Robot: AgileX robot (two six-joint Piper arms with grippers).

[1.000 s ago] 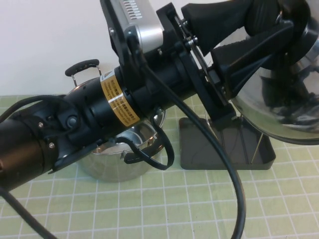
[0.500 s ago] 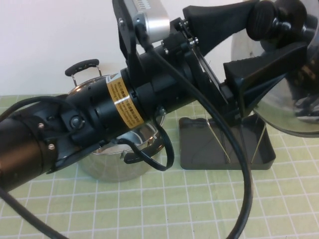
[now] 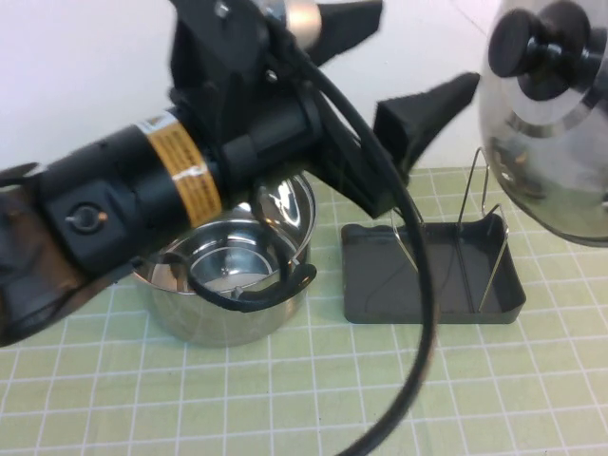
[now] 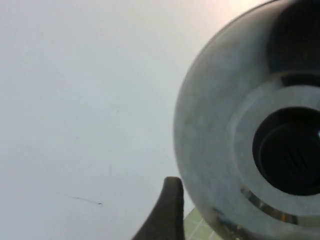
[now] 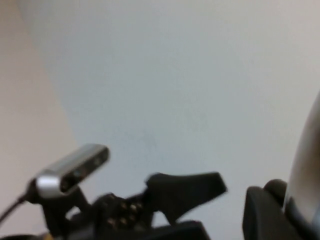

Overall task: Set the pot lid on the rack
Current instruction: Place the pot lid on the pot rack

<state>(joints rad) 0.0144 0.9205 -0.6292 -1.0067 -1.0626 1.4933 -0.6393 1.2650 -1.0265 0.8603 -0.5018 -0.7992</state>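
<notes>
The pot lid (image 3: 556,152) is upright in the air at the far right, above the right end of the rack, with its black knob (image 3: 540,46) facing my left arm. It fills the right part of the left wrist view (image 4: 215,125). The rack's wire loops (image 3: 483,195) stand in the dark grey tray (image 3: 380,285). My left gripper (image 3: 418,52) is open and empty, just left of the lid and clear of the knob. My right gripper (image 5: 286,215) is outside the high view. One dark finger (image 5: 261,215) lies against the lid's rim (image 5: 306,170), holding it.
The deep steel pot (image 3: 228,280) stands open to the left of the tray, under my left arm (image 3: 142,190). The arm's black cable (image 3: 418,313) hangs in front of the tray. A green gridded mat (image 3: 313,399) covers the table.
My left gripper has let go of the lid's knob, opened and drawn back to the left. The lid stays up at the right and has turned its knob more into view.
</notes>
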